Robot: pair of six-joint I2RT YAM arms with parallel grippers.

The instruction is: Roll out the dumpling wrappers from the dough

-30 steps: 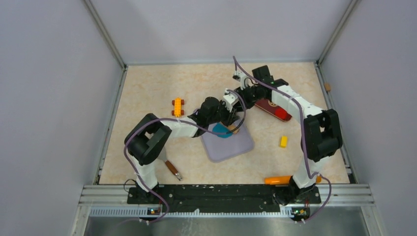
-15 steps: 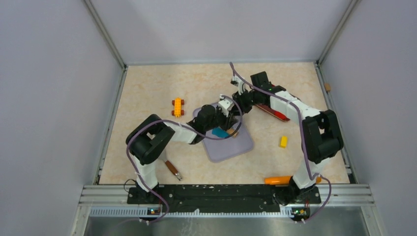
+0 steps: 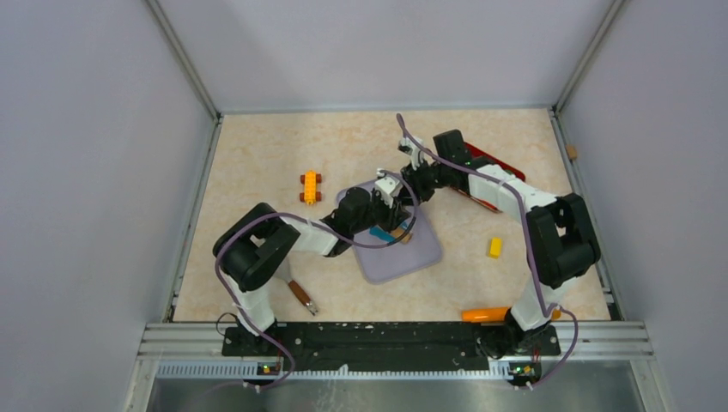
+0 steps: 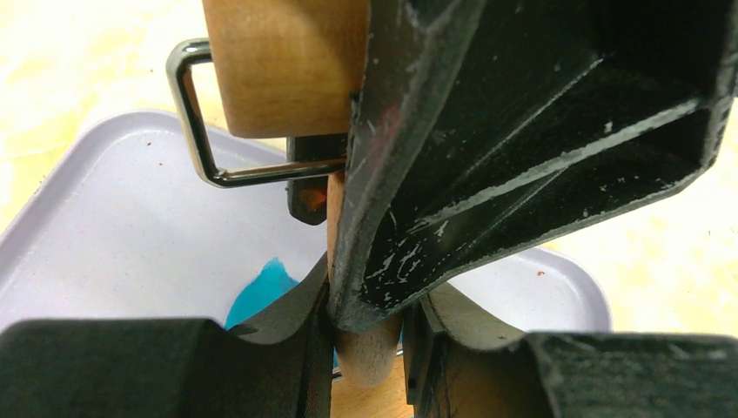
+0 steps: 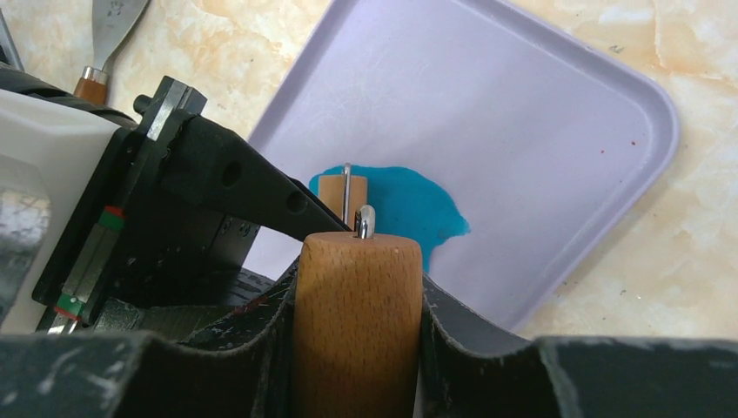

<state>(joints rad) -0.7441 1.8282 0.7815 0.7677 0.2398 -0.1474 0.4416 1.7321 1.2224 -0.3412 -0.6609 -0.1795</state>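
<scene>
On the lavender mat [image 3: 403, 262], the teal dough [image 5: 409, 205] lies flat. Just beyond it, left gripper [image 4: 365, 344] and right gripper [image 5: 358, 296] both stay clamped on the wooden roller [image 4: 287, 61], which has shifted only slightly. It looks thinner, with no wrappers cut yet.

The left arm [image 3: 257, 253] is standing up from its base, bending sharply at the elbow and stretching its forearm low toward two o'clock in the top view. The left gripper [image 4: 365, 335] is pinching the roller [image 4: 370, 366] between partly closed jaws. The right arm [image 3: 558, 236] is folding at a higher elbow, its forearm running toward ten o'clock and its wrist turning back toward eight o'clock. The right gripper [image 5: 358, 283] is clamping the same roller, one of its fingers [image 4: 487, 131] crossing just over the left gripper's fingers.
</scene>
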